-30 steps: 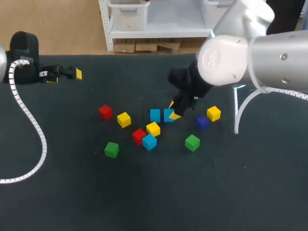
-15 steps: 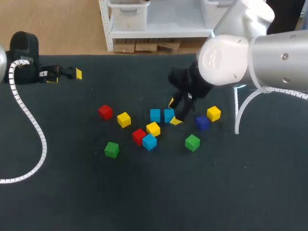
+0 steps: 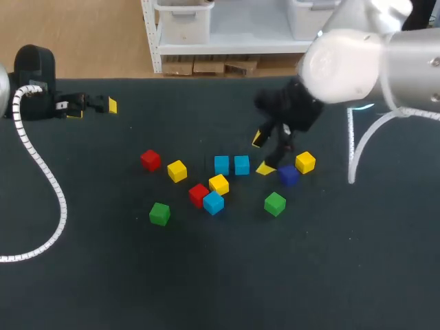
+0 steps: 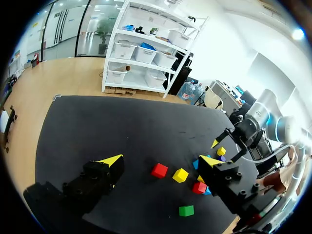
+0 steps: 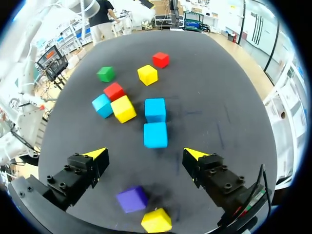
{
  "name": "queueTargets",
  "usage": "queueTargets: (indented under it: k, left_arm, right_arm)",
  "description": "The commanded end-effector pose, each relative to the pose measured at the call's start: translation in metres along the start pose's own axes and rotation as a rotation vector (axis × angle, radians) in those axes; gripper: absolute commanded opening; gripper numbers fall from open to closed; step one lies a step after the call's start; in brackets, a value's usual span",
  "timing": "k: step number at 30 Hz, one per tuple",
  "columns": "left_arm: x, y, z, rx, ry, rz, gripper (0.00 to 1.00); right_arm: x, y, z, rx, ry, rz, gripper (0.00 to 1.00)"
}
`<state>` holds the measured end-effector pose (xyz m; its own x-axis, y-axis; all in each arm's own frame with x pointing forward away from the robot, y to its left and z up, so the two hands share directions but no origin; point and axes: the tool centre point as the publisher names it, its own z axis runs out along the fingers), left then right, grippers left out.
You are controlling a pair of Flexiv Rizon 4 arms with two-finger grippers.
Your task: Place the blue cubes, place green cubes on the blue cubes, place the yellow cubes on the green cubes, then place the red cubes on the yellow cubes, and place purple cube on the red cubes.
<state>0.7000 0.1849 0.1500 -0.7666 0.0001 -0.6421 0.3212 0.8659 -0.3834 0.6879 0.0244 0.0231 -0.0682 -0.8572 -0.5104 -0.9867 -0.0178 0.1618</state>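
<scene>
1. Hanging with jaws wide apart and empty: right gripper (image 5: 145, 154), just above the table (image 3: 309, 261), a blue cube (image 5: 155, 134) directly ahead of the yellow tips.
2. Set just beside that one, faces aligned, touching or nearly so: second blue cube (image 5: 155, 109); by the look of it, the start of the base row.
3. Lying apart from the pair, crowded on one side by a red cube (image 3: 199, 194) and a yellow cube (image 3: 218, 183): third blue cube (image 3: 213, 203), probably the next pick.
4. For a clean grasp: turn the wrist to straddle the least crowded pair of opposite faces, descend with jaws wide, close slowly, lift straight up.
5. On the way across: keep clear of the two placed cubes and of the purple cube (image 3: 289, 175) just beside the fingers.
6. Parked at the table's far left edge, jaws likewise apart and empty: left gripper (image 4: 161, 161).
</scene>
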Motion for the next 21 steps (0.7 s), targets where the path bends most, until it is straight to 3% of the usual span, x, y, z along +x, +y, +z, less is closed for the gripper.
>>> queueTargets:
  k: [1, 9, 21]
  left_arm:
    - [0.000, 0.000, 0.000, 0.000, 0.000, 0.000, 1.00]
    - [0.000, 0.000, 0.000, 0.000, 0.000, 0.000, 1.00]
    - [0.000, 0.000, 0.000, 0.000, 0.000, 0.000, 1.00]
  right_arm:
    - [0.014, 0.008, -0.023, -0.009, -0.028, -0.007, 1.00]
    - [0.040, 0.015, -0.058, -0.026, -0.067, -0.019, 1.00]
    - [0.072, 0.013, -0.088, -0.075, -0.086, -0.096, 1.00]
